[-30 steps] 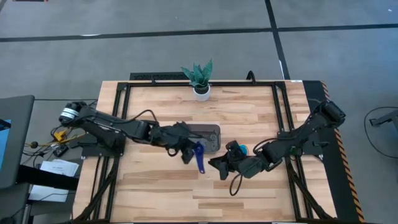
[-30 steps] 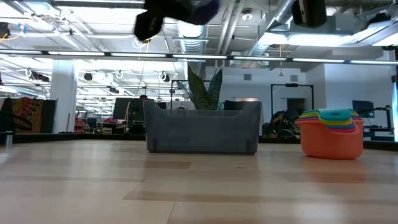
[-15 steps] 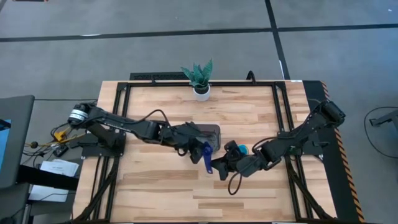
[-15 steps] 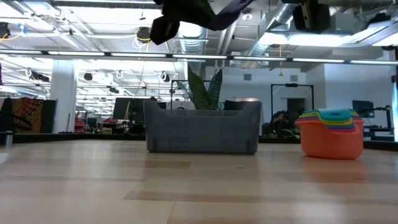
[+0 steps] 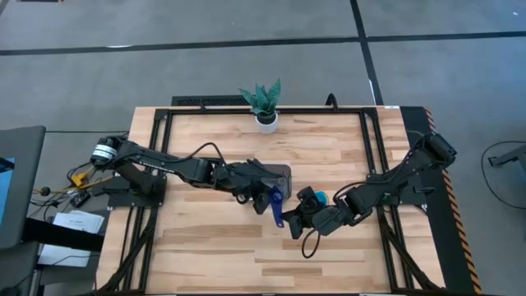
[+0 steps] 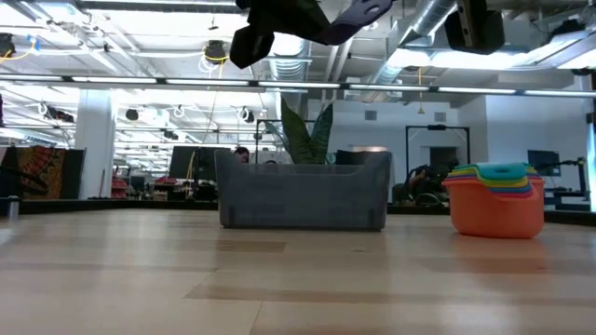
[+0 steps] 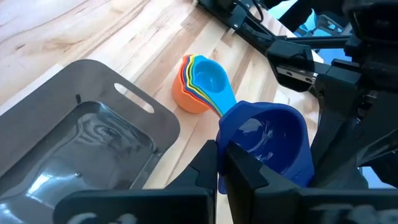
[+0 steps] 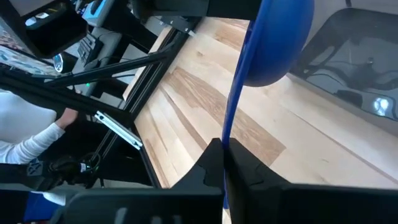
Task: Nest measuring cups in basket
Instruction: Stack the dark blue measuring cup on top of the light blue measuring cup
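Note:
A dark blue measuring cup [image 5: 274, 197] hangs in the air between both grippers, just in front of the dark grey basket [image 5: 275, 176]. My left gripper [image 7: 221, 169] is shut on the cup's bowl [image 7: 268, 142]. My right gripper [image 8: 224, 163] is shut on the cup's handle. The other measuring cups sit nested in an orange-based stack [image 5: 320, 198] on the table, right of the basket, also in the low view [image 6: 494, 197] and the left wrist view [image 7: 200, 82]. The basket [image 6: 303, 192] rests flat on its bottom. My left gripper pinches the dark blue cup's rim [image 7: 219, 177] on the side nearest it, one finger inside the bowl and one outside, coming from the table's left. The cup is lifted clear, high above the table [image 6: 365, 11]. My right gripper pinches the cup's flat handle near its free end [image 8: 226, 144] between its two fingers, coming from the table's right. The handle runs on from the fingers to the bowl [image 8: 273, 37].
A white-potted plant [image 5: 264, 105] stands at the table's far edge behind the basket. Black frame rails run along the table's left [image 5: 148, 205] and right [image 5: 386, 205] sides. Bare wood lies along the near half of the table [image 5: 246, 255].
My left gripper has carried the dark blue cup toward the table's right and slightly farther, up beside the basket's near right corner. The cup has turned, so its handle end has come to my right gripper's fingers. My right arm has barely moved.

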